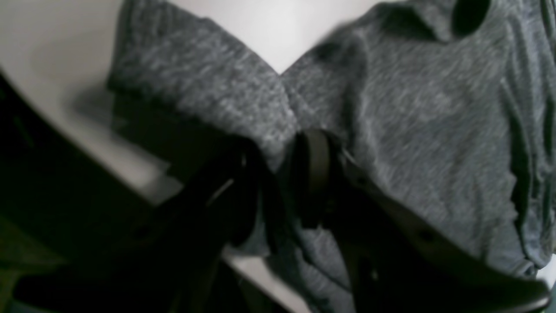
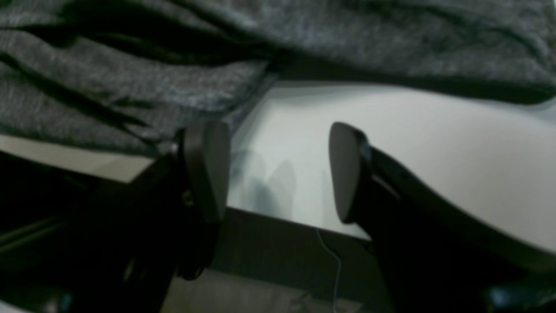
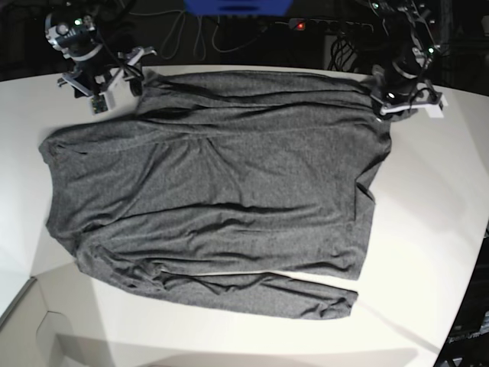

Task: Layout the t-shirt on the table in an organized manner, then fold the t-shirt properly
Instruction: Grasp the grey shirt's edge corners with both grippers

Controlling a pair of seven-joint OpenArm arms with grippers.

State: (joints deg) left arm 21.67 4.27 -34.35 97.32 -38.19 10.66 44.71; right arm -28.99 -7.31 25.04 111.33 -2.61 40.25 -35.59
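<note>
The dark grey t-shirt [image 3: 214, 191] lies spread over the white table [image 3: 428, 229], with a sleeve stretched along its near edge. My left gripper [image 3: 386, 103] is at the shirt's far right corner. In the left wrist view its black fingers [image 1: 312, 174] are closing over a ridge of the t-shirt [image 1: 412, 108], so my left gripper [image 1: 282, 174] is not yet shut. My right gripper [image 3: 134, 73] sits at the far left corner. There my right gripper [image 2: 276, 171] stands open over the bare table [image 2: 434, 139], just short of the t-shirt's [image 2: 130, 87] edge.
Cables and a blue object [image 3: 237, 6] lie in the dark strip behind the table's far edge. The table edge [image 2: 278, 217] runs right under my right fingers. A notch cuts the tabletop at the near left [image 3: 30, 306].
</note>
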